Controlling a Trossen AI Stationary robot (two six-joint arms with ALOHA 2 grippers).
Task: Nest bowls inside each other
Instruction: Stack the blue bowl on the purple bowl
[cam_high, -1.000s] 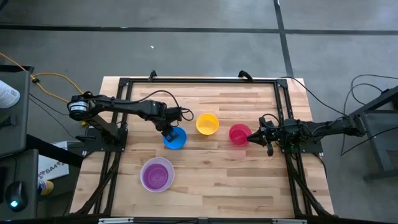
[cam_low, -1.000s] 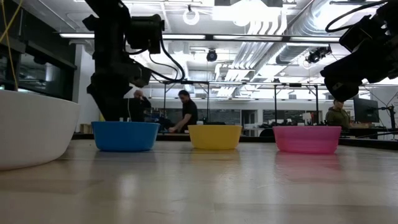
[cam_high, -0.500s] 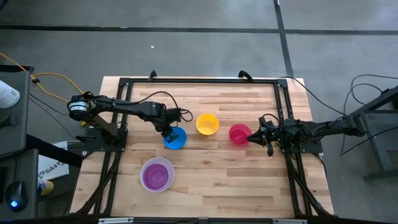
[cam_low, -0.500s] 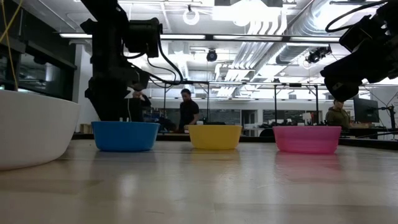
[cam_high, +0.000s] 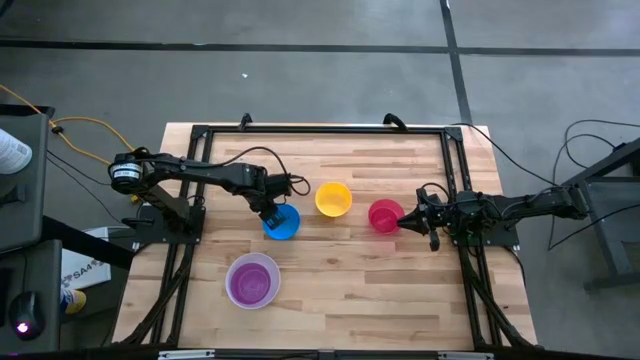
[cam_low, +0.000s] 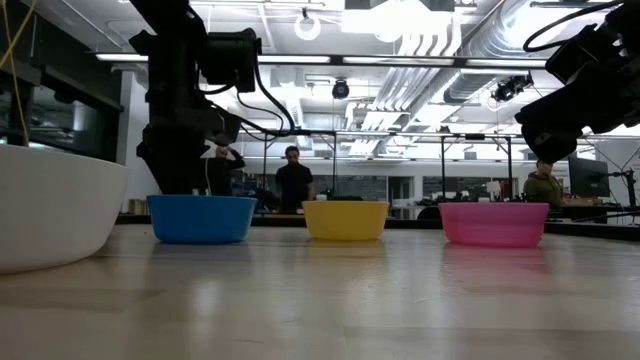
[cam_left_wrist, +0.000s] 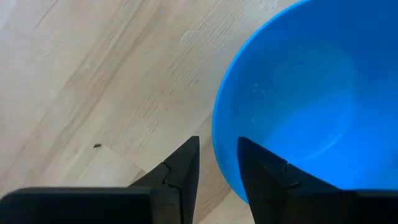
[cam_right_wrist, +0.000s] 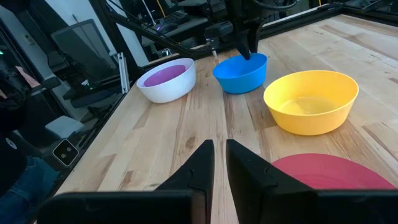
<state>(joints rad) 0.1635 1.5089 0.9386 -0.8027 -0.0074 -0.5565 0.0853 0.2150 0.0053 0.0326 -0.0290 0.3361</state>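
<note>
A blue bowl (cam_high: 284, 224) stands on the wooden table left of centre. My left gripper (cam_high: 270, 212) points down at its far-left rim and is open. In the left wrist view one finger (cam_left_wrist: 186, 165) stands outside the rim (cam_left_wrist: 219, 146) and the other (cam_left_wrist: 261, 171) inside the bowl, with a gap on either side. A yellow bowl (cam_high: 333, 199) and a pink-red bowl (cam_high: 383, 215) sit to the right. A purple bowl (cam_high: 252, 284) lies nested in the white bowl (cam_high: 233, 268) at the near left. My right gripper (cam_high: 408, 218) waits level beside the pink-red bowl, shut to a thin slit, holding nothing.
Black frame rails (cam_high: 320, 130) run along the table's far, left and right sides. Bare wood (cam_high: 400, 290) lies at the near right. In the low view the white bowl (cam_low: 50, 205) looms close at the left, and people (cam_low: 292, 185) stand in the room behind.
</note>
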